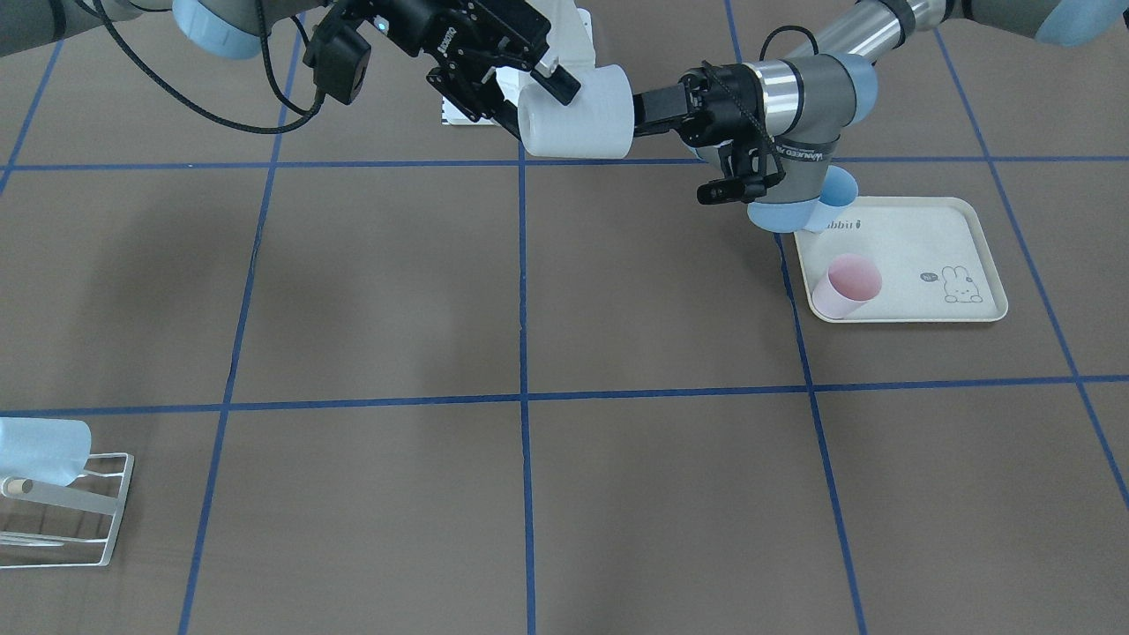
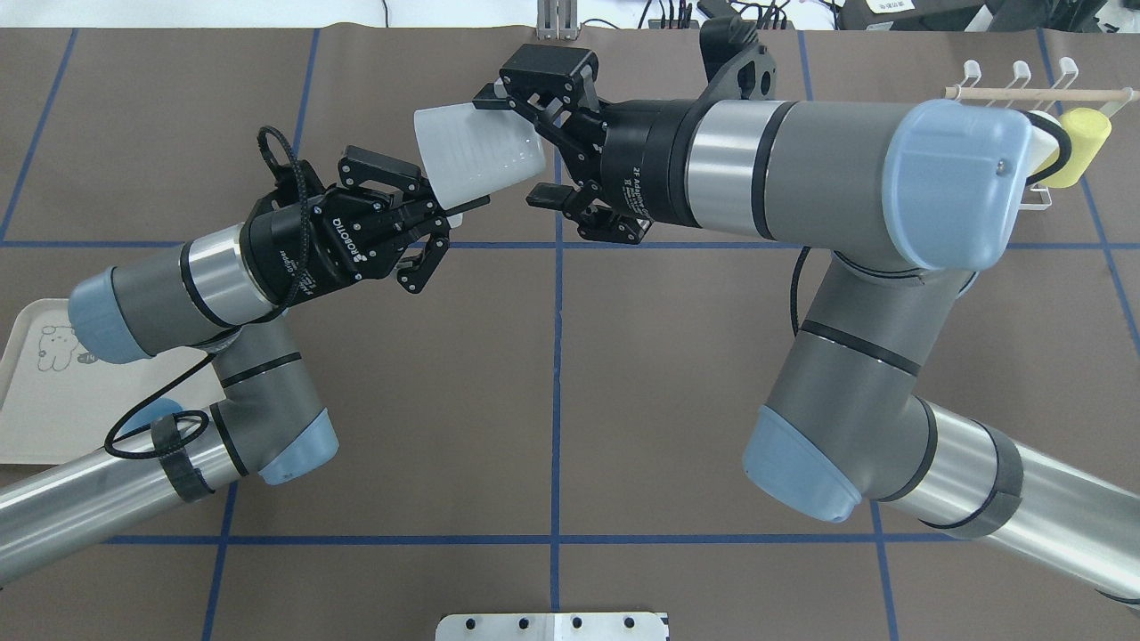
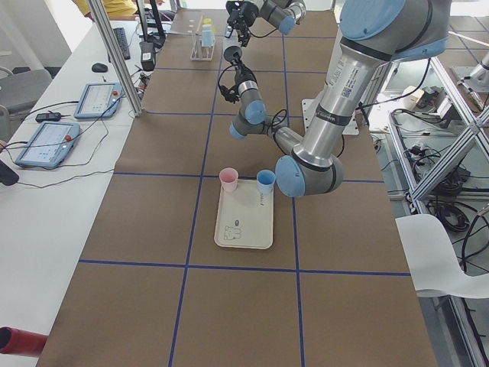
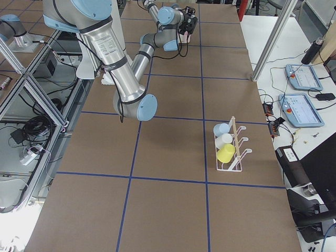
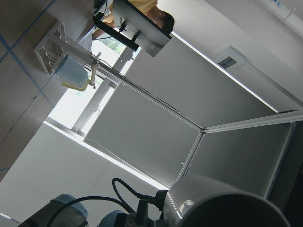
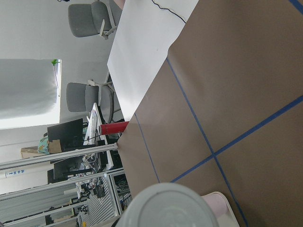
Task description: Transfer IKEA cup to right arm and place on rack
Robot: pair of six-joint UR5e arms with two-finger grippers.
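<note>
A white IKEA cup hangs on its side in mid-air over the far middle of the table, also seen in the front view. My left gripper is shut on its wide rim end, one finger along the outside wall. From the other side, my right arm brings the right gripper around the cup's narrow base end. It is open, one finger against the cup's far side and the other a little off its near side. The white wire rack stands at the far right and holds a yellow cup.
The rack also carries a pale blue cup. A cream rabbit-print tray on my left side holds a pink cup standing upright and a blue cup. The left arm's elbow hangs over the tray's edge.
</note>
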